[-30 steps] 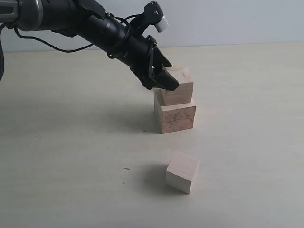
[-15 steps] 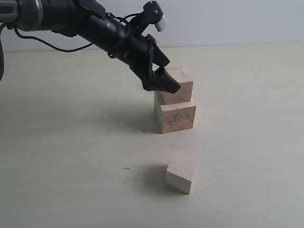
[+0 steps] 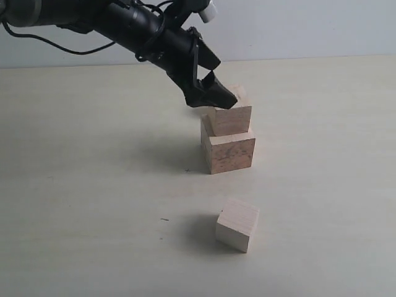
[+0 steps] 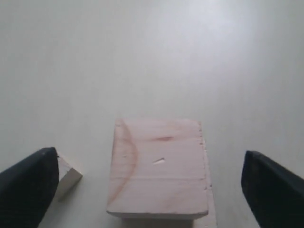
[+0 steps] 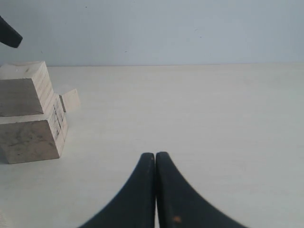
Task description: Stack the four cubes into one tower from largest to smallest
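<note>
The desk (image 3: 74, 204) had a two-cube tower (image 3: 228, 139) at centre frame, with the biggest cube (image 3: 229, 154) underneath and the next one (image 3: 230, 119) on top. A third cube (image 3: 237, 224) sat alone at lower middle. The left fingers (image 3: 223, 99) were spread wide either side of the top cube, gripping nothing (the right fingers (image 5: 137, 199) were clenched together, empty).

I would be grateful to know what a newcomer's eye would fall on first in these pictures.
First comes the black left gripper, reaching in over the middle of the pale table with its jaws spread wide, clear of a beige wooden cube. That cube sits on a larger mottled brown wooden cube, making a two-block stack. A loose pale wooden cube lies alone nearer the exterior camera.
</note>
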Robot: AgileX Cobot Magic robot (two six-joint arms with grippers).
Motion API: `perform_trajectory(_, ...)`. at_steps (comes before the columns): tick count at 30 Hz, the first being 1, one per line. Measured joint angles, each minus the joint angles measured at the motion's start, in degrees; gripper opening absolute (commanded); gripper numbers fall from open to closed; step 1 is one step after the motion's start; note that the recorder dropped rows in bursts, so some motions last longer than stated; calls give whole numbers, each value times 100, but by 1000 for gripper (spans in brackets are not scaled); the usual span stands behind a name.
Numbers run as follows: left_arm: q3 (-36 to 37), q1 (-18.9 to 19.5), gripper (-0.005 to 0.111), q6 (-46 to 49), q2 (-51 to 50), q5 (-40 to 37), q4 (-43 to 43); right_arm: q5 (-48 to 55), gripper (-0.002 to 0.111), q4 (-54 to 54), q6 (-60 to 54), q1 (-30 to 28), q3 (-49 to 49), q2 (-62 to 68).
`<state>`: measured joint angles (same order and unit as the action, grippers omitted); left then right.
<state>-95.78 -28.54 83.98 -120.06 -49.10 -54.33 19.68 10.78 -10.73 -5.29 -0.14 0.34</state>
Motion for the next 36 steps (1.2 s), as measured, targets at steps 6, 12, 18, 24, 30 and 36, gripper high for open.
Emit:
perform_trajectory(6, 0, 0, 92, -98, 561, -240, 68, 0, 0, 0, 0, 0, 0, 0)
perform_trajectory(12, 0, -10, 7, -928, 1326, -294, 906, 0, 0, 0, 0, 0, 0, 0)
perform_trajectory(18, 0, 0, 0, -2281, 1974, -322, 2339, 0, 0, 0, 0, 0, 0, 0)
perform_trajectory(24, 103, 344, 0, -4223, 2409, 22, 2699, 0, 0, -119, -130, 0, 0, 0)
perform_trajectory(30, 1067, 1123, 0, -6154, 3207, 1396, 2676, -389, 0, -588, -418, 0, 0, 0)
perform_trajectory(36, 2963, 1763, 0, -6402, 4635, 3122, 2836, -2803, 0, 1319, 913, 0, 0, 0)
